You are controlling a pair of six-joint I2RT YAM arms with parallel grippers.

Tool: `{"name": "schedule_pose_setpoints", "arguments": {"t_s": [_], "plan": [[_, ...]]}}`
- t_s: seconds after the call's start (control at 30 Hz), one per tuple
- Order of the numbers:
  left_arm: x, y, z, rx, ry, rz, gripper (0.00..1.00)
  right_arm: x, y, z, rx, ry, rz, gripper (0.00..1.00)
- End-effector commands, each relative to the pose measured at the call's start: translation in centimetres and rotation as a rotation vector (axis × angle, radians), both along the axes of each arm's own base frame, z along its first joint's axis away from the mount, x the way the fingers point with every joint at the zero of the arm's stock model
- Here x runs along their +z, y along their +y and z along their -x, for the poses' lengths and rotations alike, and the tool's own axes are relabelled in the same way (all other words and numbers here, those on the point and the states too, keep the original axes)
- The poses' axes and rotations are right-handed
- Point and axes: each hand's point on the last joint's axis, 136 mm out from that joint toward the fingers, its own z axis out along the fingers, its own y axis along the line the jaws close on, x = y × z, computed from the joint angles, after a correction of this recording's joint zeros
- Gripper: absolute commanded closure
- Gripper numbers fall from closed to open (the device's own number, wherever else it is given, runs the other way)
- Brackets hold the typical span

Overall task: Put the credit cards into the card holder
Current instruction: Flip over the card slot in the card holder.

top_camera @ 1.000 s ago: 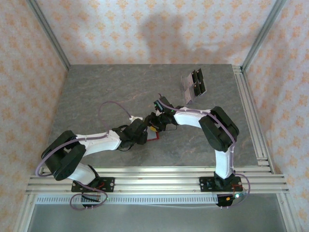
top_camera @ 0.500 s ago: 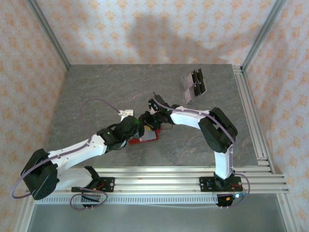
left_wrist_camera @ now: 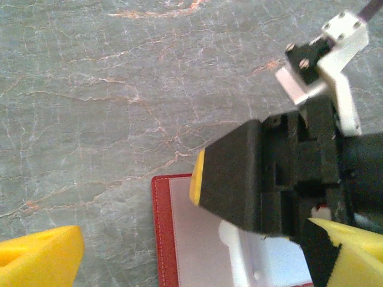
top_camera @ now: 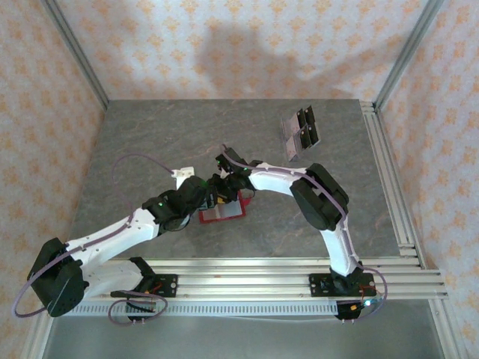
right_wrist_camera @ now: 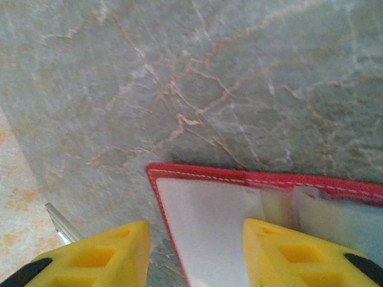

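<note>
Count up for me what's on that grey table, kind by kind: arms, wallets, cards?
Robot arms: 2, the left arm and the right arm
Red card holder: 1, lying open
Cluster of credit cards: 1, too small and overlapped to count singly
Total: 4

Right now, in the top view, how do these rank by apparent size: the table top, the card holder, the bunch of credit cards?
1. table top, by far the largest.
2-3. credit cards and card holder: they look about alike. The card holder is partly hidden, so I won't rank them.
</note>
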Motion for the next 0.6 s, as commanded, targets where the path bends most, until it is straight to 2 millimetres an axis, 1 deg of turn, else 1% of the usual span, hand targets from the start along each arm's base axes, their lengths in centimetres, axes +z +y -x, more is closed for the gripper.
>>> {"name": "schedule_pose_setpoints", "arguments": {"t_s": [0.0,0.1,0.27,0.43,0.5,0.57], "plan": [[0.9,0.0,-0.9,0.036,-0.026,0.032,0.05,-0.6,-0.5,1.1,0.024,0.011,0.037,0.55],[0.3,0.0,-0.8,0.030,-0.007,0.022,0.05,-1.2,-1.8,0.8,-0.005,0.012,0.054,0.55],[-1.3,-0.8,-1.0,-0.004,0.045,0.010,0.05,-1.7,-3.9,0.2,-0.052,0.009,0.066,0.55],[-3.0,-1.8,-1.3,-0.029,0.090,0.012,0.05,-2.1,-6.8,-0.8,-0.079,-0.014,0.111,0.55],[-3.3,-2.0,-1.4,-0.036,0.095,0.015,0.05,-2.0,-7.5,-1.3,-0.083,-0.022,0.117,0.55],[-3.4,-2.3,-1.5,-0.040,0.099,0.016,0.04,-1.4,-7.6,-1.9,-0.068,-0.031,0.104,0.55]]}}
